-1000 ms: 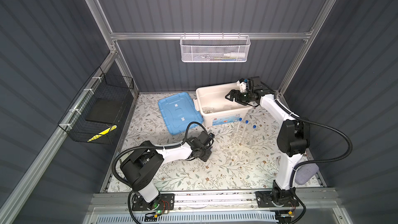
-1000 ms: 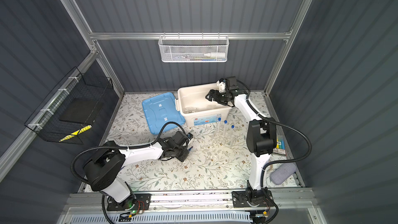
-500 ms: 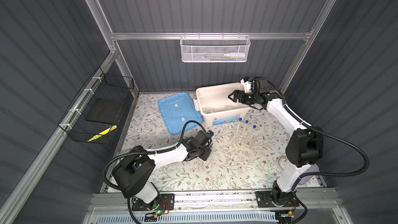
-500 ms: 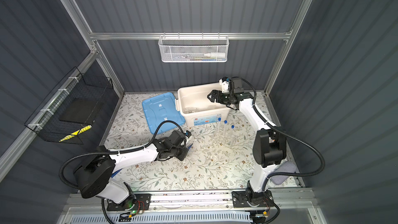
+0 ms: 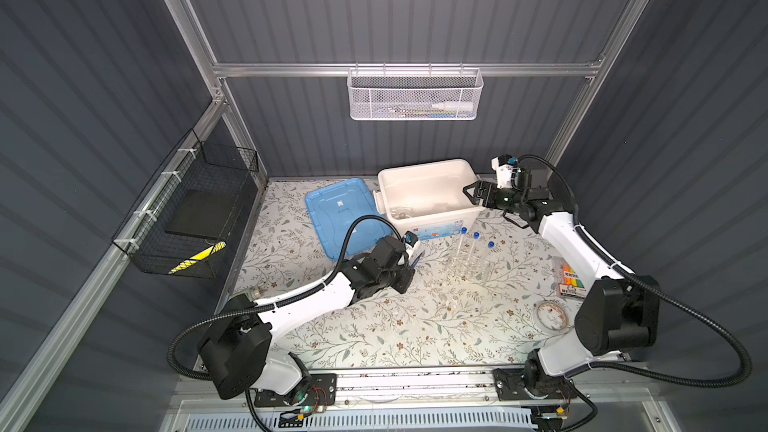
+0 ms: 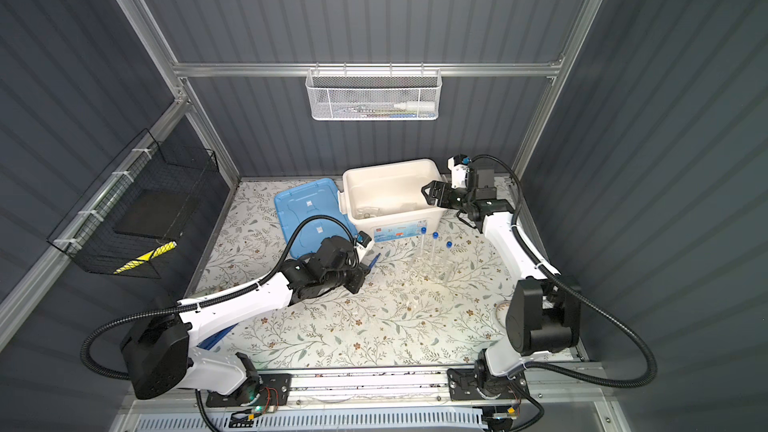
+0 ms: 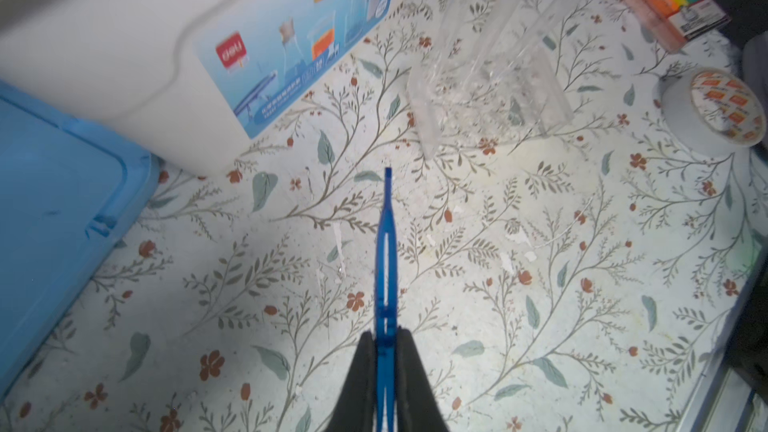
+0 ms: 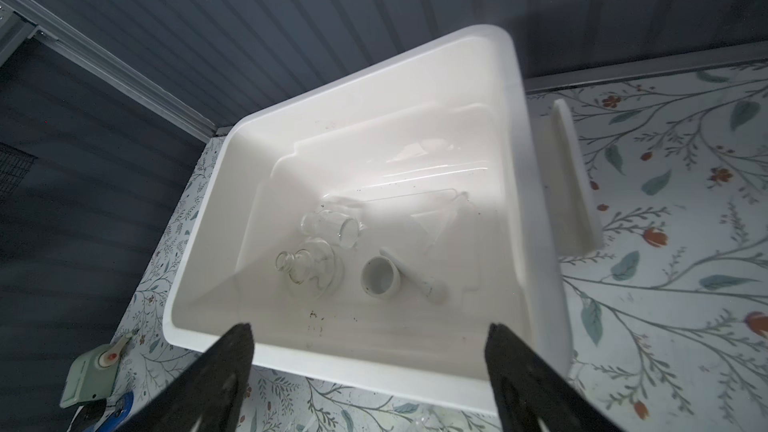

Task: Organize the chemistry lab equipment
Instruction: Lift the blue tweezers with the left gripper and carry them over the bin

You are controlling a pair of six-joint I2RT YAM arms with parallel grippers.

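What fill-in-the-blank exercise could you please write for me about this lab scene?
The left gripper is shut on the blue ____.
The right gripper, over the white bin, is ____.
In the bin, the small white bowl lies beside the white ____.
____ blue-capped test tubes stand in the clear rack.
Missing words: tweezers; open; pestle; three.

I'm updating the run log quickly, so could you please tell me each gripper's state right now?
Left gripper: shut on the blue tweezers.
Right gripper: open, holding nothing, over the white bin.
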